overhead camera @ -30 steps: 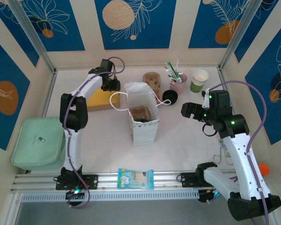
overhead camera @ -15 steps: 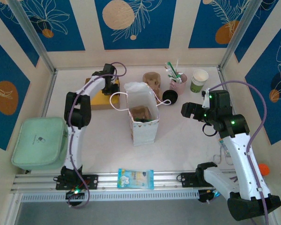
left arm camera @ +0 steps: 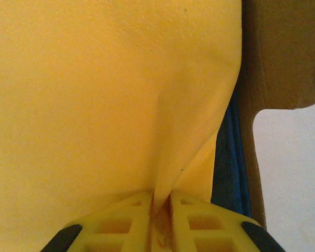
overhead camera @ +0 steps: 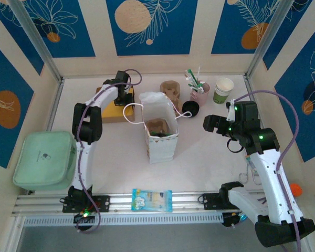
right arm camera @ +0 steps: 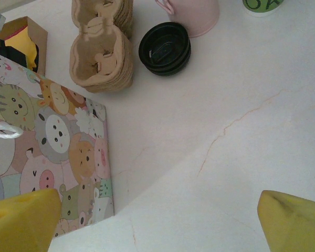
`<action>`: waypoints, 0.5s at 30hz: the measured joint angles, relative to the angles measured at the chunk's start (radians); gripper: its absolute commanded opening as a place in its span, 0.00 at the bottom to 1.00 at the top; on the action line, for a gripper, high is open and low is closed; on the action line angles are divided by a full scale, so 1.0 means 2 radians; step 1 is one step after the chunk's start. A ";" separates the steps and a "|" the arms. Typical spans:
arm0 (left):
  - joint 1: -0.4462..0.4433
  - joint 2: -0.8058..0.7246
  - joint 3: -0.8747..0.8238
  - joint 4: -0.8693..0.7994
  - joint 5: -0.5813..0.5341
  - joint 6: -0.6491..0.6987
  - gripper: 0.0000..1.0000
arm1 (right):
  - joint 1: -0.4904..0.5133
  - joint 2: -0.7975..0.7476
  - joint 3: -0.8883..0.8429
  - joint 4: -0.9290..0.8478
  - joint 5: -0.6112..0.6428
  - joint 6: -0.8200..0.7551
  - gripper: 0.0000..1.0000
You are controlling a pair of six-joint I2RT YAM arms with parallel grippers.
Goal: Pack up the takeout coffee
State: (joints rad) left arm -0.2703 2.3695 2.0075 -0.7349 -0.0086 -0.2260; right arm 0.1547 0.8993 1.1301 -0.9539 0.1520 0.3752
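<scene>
White and blue, a small snack packet [overhead camera: 152, 200] lies flat at the near edge of the table [overhead camera: 199, 168], on the rail between the two arm bases. To the left of it sits a pale green case [overhead camera: 43, 159].

Further in, the right gripper [overhead camera: 209, 124] hangs above the bare table on the right side. Its two yellow fingers [right arm camera: 22, 219] stand wide apart and nothing is between them.

In the middle of the table stands a paper bag [overhead camera: 160, 137] printed with cartoon animals. It is upright, its mouth is open, and white cord handles hang at its sides. Something brown lies inside it, but I cannot tell what it is. A black lid [overhead camera: 189, 108] lies just behind the right corner of the bag.

On the far left, the left gripper [overhead camera: 124, 96] reaches down into a brown cardboard box [left arm camera: 283, 52]. In the left wrist view its fingers are pressed almost together and they pinch a fold of a yellow sheet [left arm camera: 94, 94].

Behind the bag stands a brown pulp cup carrier [overhead camera: 170, 90], and to the right of it a pink cup [overhead camera: 200, 95] that holds utensils.

The coffee cup [overhead camera: 223, 90] stands upright at the far right corner, just beside the pink cup and apart from both grippers. It is a paper cup with a white rolled rim, a white upper part, a green lower band and a cream inside. Its mouth is open.
</scene>
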 measured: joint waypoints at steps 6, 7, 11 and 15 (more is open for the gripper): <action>0.000 -0.003 0.000 -0.005 0.000 0.000 0.16 | 0.000 -0.002 0.000 0.000 0.000 0.000 0.97; 0.000 -0.003 0.000 -0.006 0.000 0.000 0.16 | 0.000 -0.004 0.000 0.000 0.000 0.000 0.97; 0.000 -0.008 0.000 -0.009 -0.001 0.000 0.16 | 0.000 -0.008 0.000 0.000 0.000 0.000 0.97; 0.000 -0.015 0.000 -0.013 -0.002 0.000 0.16 | 0.000 -0.008 0.000 0.000 -0.002 0.000 0.97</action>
State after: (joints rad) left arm -0.2703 2.3390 2.0075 -0.7605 -0.0128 -0.2256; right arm 0.1547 0.8841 1.1301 -0.9546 0.1486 0.3756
